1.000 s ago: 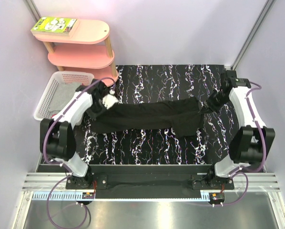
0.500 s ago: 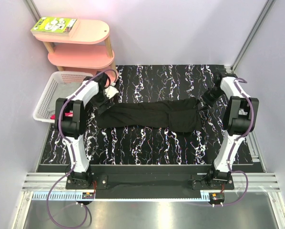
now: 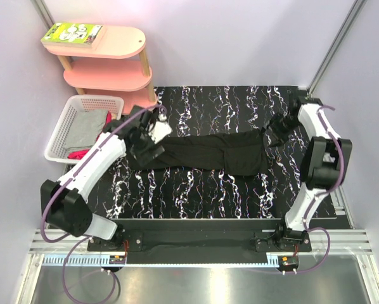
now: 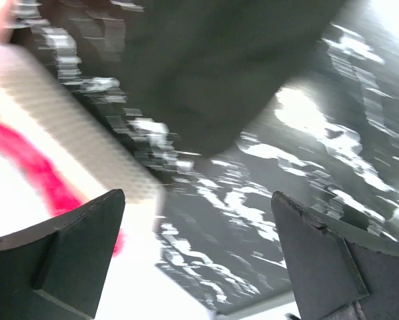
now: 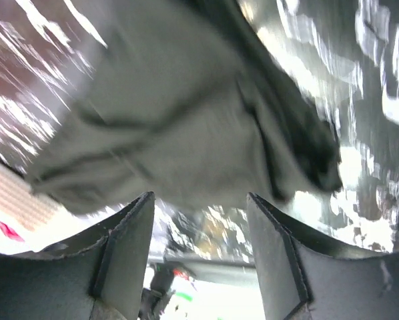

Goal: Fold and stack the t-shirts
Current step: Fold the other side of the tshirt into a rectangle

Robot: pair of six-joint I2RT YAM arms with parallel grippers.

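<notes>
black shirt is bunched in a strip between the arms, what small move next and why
Probably lower and pinch each end: the black shirt lies bunched in a strip, and the left fingers and right fingers are open and empty near its two ends, so gripping there could spread it flat.

Honestly nothing readable anywhere here. The green-covered book point(image 3: 73, 33) on top of the pink shelf point(image 3: 120, 43) has some print on its cover, but it's way too small to make out.
</notes>
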